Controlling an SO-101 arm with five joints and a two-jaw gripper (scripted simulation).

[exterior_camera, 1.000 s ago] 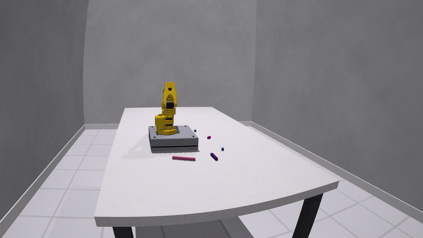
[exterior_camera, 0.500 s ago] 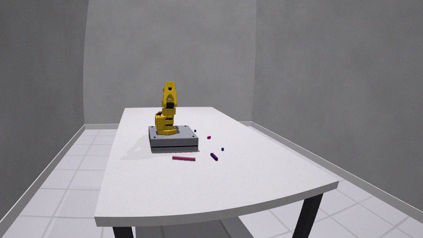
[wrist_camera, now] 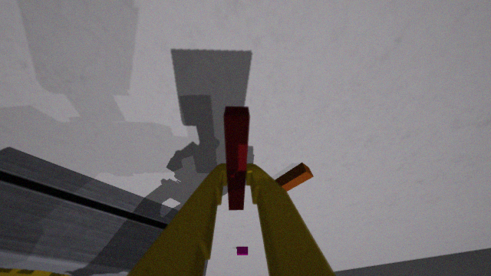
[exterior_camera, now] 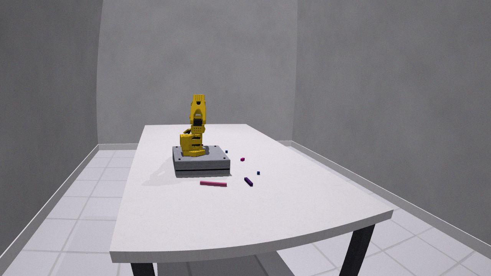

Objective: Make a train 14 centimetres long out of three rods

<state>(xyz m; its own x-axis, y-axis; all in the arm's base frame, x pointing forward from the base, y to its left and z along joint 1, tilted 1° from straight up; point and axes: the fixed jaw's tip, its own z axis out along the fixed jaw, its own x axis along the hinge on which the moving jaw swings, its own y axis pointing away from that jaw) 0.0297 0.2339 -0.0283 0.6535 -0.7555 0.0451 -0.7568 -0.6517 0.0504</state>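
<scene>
- Yellow arm (exterior_camera: 196,130) stands folded on a grey base block (exterior_camera: 219,164) on the white table (exterior_camera: 274,206); from the exterior view the gripper itself is hidden behind the arm's body.
- Wrist view: gripper (wrist_camera: 235,180) has its jaws closed on a red rod (wrist_camera: 236,153), pinched near the rod's lower part, most of its length sticking out beyond the fingertips.
- The red rod is off the table, casting a shadow on the surface beyond it (whether its far end is close to the table I cannot tell from this angle).
- Orange rod (wrist_camera: 294,176) lies flat on the table just right of the gripper in the wrist view, partly hidden behind the right finger.
- Small magenta rod (wrist_camera: 242,251) shows between the two fingers, low in the wrist view, lying on the table.
- Exterior view, in front of the base block: pink rod (exterior_camera: 213,183) lies flat just beside the block; purple rod (exterior_camera: 248,181) lies near its right end, apart from it and at an angle.
- Magenta rod (exterior_camera: 242,159) sits right of the block; two blue rods nearby, one (exterior_camera: 226,151) by the block's corner, the other (exterior_camera: 258,173) further out.
</scene>
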